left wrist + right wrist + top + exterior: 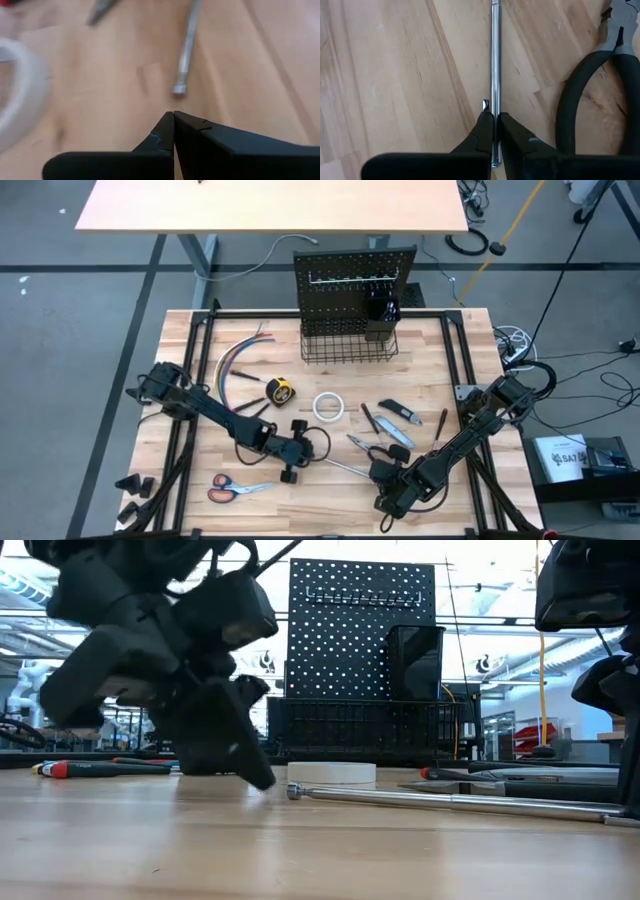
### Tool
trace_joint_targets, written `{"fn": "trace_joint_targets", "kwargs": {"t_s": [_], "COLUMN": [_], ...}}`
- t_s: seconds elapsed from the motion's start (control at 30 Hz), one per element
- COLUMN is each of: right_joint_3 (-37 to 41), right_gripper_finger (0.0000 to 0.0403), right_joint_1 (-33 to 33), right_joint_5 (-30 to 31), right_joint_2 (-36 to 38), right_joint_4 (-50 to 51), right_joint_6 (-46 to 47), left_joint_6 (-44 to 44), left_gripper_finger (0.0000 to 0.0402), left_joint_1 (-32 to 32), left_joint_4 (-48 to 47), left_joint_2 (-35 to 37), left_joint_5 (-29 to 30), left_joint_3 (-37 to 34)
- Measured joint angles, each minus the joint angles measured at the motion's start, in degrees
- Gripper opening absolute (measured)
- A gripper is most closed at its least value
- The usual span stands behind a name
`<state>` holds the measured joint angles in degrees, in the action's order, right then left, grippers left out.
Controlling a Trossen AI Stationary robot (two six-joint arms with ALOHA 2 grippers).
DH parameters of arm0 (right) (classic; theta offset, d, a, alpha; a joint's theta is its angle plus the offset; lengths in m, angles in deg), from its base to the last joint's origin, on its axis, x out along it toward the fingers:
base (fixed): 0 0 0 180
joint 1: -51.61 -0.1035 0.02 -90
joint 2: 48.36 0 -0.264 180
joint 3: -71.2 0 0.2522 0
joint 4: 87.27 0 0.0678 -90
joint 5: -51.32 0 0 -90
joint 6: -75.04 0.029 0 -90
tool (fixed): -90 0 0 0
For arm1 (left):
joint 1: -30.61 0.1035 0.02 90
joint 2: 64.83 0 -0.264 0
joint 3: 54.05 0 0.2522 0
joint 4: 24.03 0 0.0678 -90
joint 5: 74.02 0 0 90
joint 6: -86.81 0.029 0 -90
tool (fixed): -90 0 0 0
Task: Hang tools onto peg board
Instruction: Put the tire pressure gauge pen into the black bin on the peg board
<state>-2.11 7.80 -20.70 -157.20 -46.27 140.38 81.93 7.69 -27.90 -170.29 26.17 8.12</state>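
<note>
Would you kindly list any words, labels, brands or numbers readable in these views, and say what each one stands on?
No text on the table or the tools can be read.
White box on the floor right of the table: dark print, too small to read.
Yellow tape measure: no legible marking.
Peg board: no lettering visible.

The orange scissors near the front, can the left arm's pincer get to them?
Probably yes. The orange-handled scissors lie alone on bare wood, and the shut left pincer sits close beside them with nothing between.
</note>
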Motion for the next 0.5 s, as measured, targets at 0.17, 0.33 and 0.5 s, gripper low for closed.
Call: {"fn": "trace_joint_targets", "kwargs": {"t_s": [0.17,0.33,0.5], "right_joint_3": [0.1,0.1,0.1], "right_gripper_finger": [0.0007,0.0008,0.0008], "right_joint_1": [0.0,0.0,0.0], "right_joint_5": [0.1,0.0,-0.2], "right_joint_2": [0.0,0.0,0.0], "right_joint_4": [-0.3,-0.9,-1.1], "right_joint_6": [0.0,-0.2,-0.6], "left_joint_6": [2.2,2.2,2.3], "left_gripper_finger": [0.0002,0.0002,0.0001], "left_joint_1": [0.1,0.6,0.6], "left_joint_4": [3.8,4.1,3.8], "left_joint_2": [-3.2,-3.8,-3.8], "left_joint_5": [-0.9,-1.2,-1.3], "left_joint_3": [0.1,0.2,0.2]}}
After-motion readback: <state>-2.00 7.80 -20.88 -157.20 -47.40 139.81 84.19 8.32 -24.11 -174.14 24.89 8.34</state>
